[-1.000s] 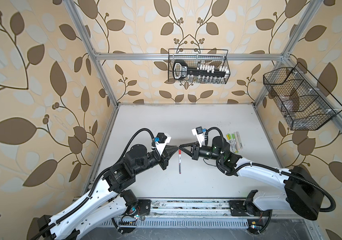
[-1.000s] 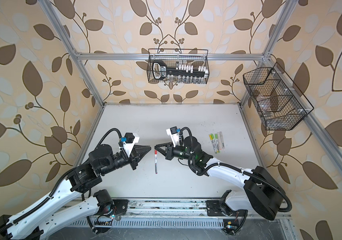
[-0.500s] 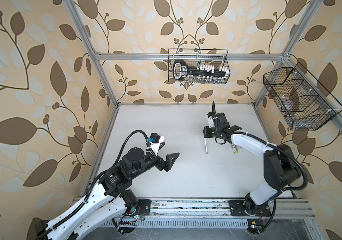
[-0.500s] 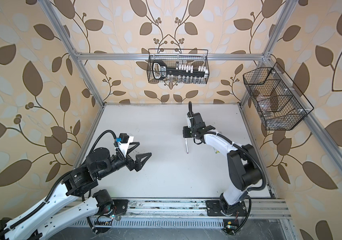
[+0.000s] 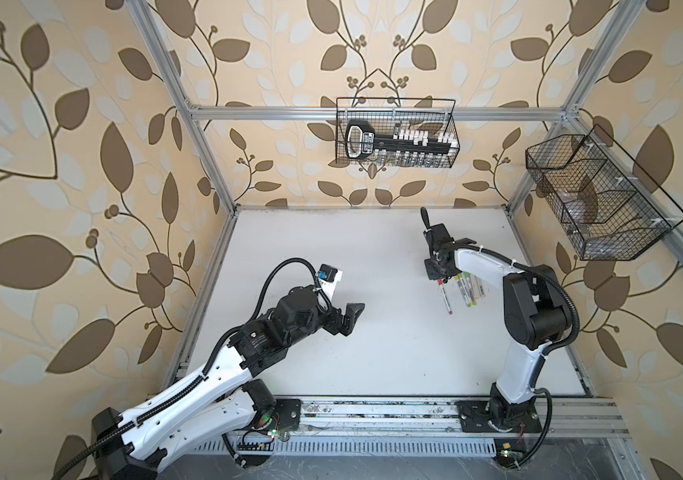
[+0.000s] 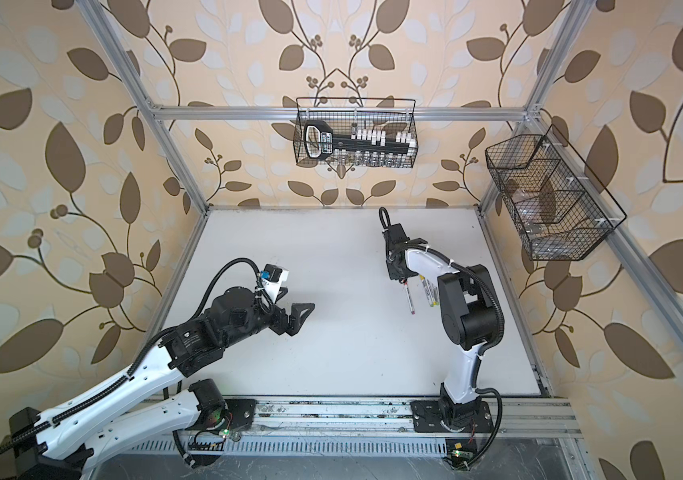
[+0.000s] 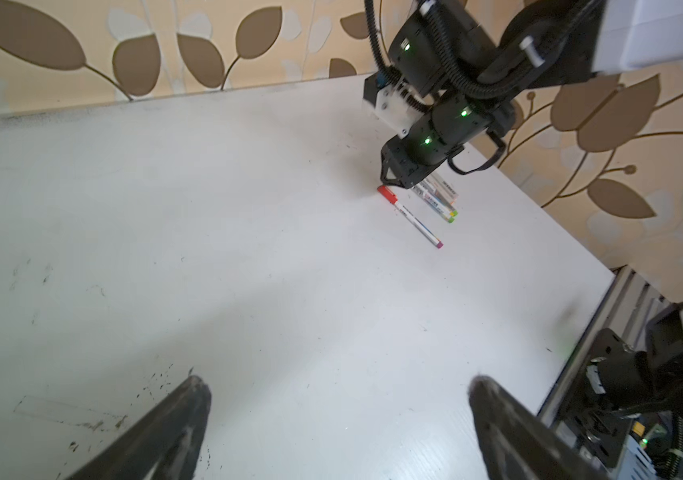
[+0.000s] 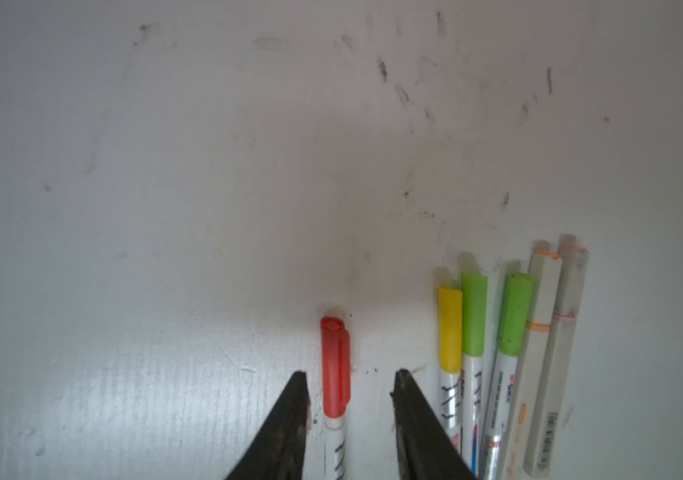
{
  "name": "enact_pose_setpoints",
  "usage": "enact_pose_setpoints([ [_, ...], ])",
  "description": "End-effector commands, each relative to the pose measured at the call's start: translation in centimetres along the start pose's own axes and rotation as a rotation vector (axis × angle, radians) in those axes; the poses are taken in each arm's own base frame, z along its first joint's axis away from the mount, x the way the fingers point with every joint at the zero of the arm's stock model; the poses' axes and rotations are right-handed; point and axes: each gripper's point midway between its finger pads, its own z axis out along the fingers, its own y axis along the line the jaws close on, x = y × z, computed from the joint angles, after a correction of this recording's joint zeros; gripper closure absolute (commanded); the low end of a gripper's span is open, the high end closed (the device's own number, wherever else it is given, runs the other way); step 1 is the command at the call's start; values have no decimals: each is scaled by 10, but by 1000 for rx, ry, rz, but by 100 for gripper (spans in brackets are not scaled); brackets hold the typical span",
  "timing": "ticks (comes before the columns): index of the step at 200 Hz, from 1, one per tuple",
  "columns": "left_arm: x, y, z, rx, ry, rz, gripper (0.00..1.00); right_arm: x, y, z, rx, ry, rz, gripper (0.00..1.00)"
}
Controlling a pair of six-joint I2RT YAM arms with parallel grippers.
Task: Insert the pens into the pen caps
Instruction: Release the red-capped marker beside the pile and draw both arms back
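Observation:
A white pen with a red cap on it lies flat on the table, right of centre in both top views. My right gripper points down over its capped end, open, one finger on each side with a gap to the pen. Beside it lie several capped pens: a yellow cap, two lime green caps and two pale grey markers. My left gripper hangs wide open and empty over the table's left middle.
The white table is walled at the back and sides. A wire basket hangs on the back wall and another on the right wall. The arms' base rail runs along the front edge.
Both grippers met on the red-capped pen at the table's centre. The right arm then carried it right, laid it beside the other pens and opened. The left gripper opened and drew back.

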Motion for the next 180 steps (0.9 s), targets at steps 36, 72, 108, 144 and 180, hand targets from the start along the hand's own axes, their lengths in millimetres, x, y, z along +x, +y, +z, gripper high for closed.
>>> enact_pose_setpoints([
  [36, -15, 129, 23, -457, -57, -241, 1, -1, -9, -35, -46, -206, 23, 20],
  [72, -5, 220, 13, -907, -41, -180, 1, 3, -29, -54, -12, -474, 74, 3],
  [108, 18, 275, 11, -1064, 22, -213, 1, 15, -50, -62, 33, -716, 115, 1],
  [144, 12, 293, 0, -1092, -63, -176, 1, 29, -70, -56, 6, -789, 204, 1],
  [180, 24, 313, -6, -1147, -74, -129, 1, 29, -87, -46, -82, -777, 302, 0],
])
